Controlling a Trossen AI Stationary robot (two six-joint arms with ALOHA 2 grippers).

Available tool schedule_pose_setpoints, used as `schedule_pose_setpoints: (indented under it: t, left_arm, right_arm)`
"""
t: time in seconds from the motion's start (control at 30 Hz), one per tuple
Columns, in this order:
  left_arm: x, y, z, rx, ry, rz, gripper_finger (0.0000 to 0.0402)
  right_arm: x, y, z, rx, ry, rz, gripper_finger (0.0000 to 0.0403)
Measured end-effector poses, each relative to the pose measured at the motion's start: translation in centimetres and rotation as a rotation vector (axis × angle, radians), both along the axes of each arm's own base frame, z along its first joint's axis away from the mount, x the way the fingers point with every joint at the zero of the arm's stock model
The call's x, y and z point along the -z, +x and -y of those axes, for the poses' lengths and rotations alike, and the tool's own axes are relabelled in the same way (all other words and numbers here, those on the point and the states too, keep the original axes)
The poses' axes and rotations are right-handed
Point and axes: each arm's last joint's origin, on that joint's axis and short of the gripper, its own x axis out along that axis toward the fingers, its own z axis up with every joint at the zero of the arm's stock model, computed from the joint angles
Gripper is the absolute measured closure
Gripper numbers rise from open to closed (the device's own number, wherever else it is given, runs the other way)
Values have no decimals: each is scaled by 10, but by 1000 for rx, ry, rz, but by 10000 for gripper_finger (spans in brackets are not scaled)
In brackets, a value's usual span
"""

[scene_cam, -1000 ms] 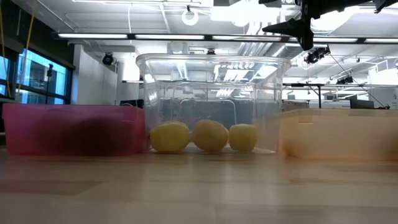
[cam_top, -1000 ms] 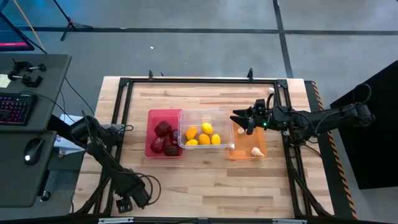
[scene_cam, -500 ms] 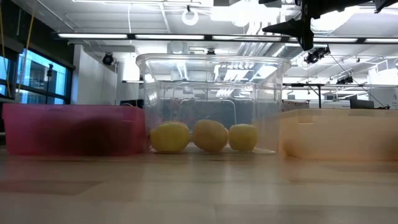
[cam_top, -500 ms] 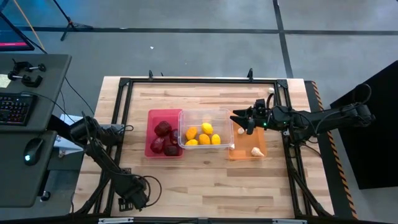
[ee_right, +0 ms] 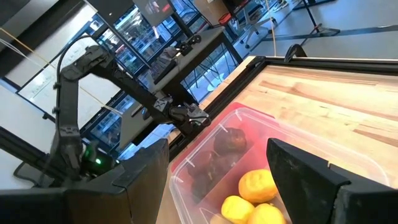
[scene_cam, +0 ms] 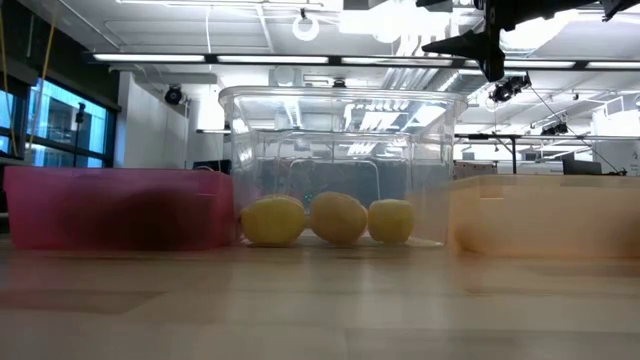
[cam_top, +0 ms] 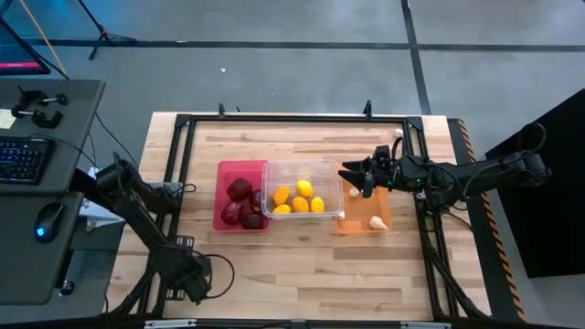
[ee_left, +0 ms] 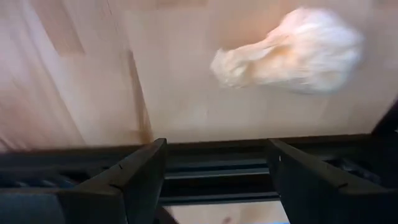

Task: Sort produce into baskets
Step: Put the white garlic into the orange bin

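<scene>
Three baskets stand in a row touching each other near the middle of the table [cam_top: 302, 265]: the red basket [cam_top: 220, 196] on the left, the clear basket [cam_top: 302, 165] between, the orange basket [cam_top: 362, 228] on the right. Four dark red lumps [cam_top: 239, 189] lie in the red basket. Five lemons [cam_top: 304, 188] lie in the clear one, three of them showing along its near wall in the low view. Two garlic bulbs lie in the orange one, one bulb [cam_top: 355, 192] at its far left corner and the other bulb [cam_top: 377, 222] toward its near right. A third bulb [cam_top: 398, 132] lies on the wood at the far right, just beside the black frame [cam_top: 292, 119], well apart from the baskets. The right gripper [cam_top: 353, 176] hangs high over the seam between the clear and orange baskets, pointing left, with its fingers [ee_right: 143, 180] spread and nothing between them. The left gripper [cam_top: 192, 285] is at the near left edge of the table, well apart from the baskets. Its fingers [ee_left: 140, 180] are also spread and empty, pointing at bare wood where a blurred whitish lump [ee_left: 292, 50] lies beyond them; I cannot tell what it is for certain, though it looks like garlic.
</scene>
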Motion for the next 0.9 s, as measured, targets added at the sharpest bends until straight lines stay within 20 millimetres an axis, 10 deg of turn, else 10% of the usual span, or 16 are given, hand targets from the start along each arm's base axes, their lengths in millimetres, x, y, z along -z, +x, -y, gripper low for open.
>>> schedule_pose_setpoints:
  t: [0.17, 0.37, 0.53, 0.9]
  left_arm:
    - [-25, -3, -3, 19, -59, 140, 142]
    - [-35, 8, 3, -404, -120, 210, 142]
    - [-25, 18, 15, -884, -92, 82, 142]
    - [12, 17, 29, -1158, 137, 17, 142]
  right_arm:
    - [0, 0, 0, 0, 0, -2, 142]
    - [0, 0, -2, -15, 0, -4, 142]
    - [3, -1, -6, -32, 0, -31, 142]
    - [8, -2, -6, -32, 16, -74, 142]
